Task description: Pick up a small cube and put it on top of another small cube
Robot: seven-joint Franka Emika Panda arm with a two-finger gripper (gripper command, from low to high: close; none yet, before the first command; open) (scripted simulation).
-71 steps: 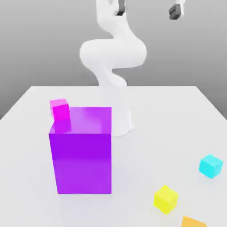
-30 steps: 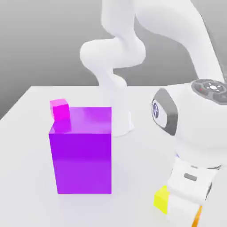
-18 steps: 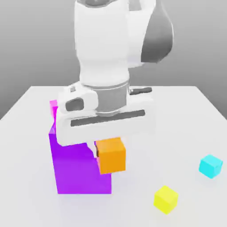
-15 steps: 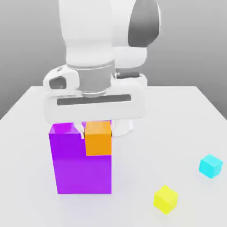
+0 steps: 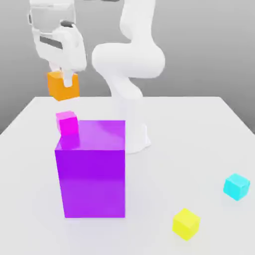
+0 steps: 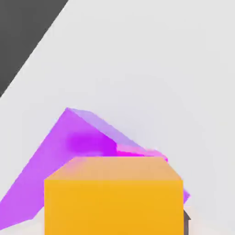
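My gripper [image 5: 64, 78] is shut on the small orange cube [image 5: 63, 86], holding it in the air at the exterior view's upper left. The small magenta-pink cube [image 5: 67, 122] rests on top of the big purple block, almost straight below the orange cube and well apart from it. In the hand view the orange cube [image 6: 113, 195] looms close, with a sliver of the magenta-pink cube [image 6: 137, 153] just beyond its far edge.
A big purple block [image 5: 92, 168] stands under the pink cube and also appears in the hand view [image 6: 59, 156]. A yellow cube [image 5: 186, 223] and a cyan cube [image 5: 236, 187] lie at the front right. The arm's white base [image 5: 133, 134] stands mid-table.
The arm has carried the orange cube from in front of the purple block up and back to the left, to above the pink cube.
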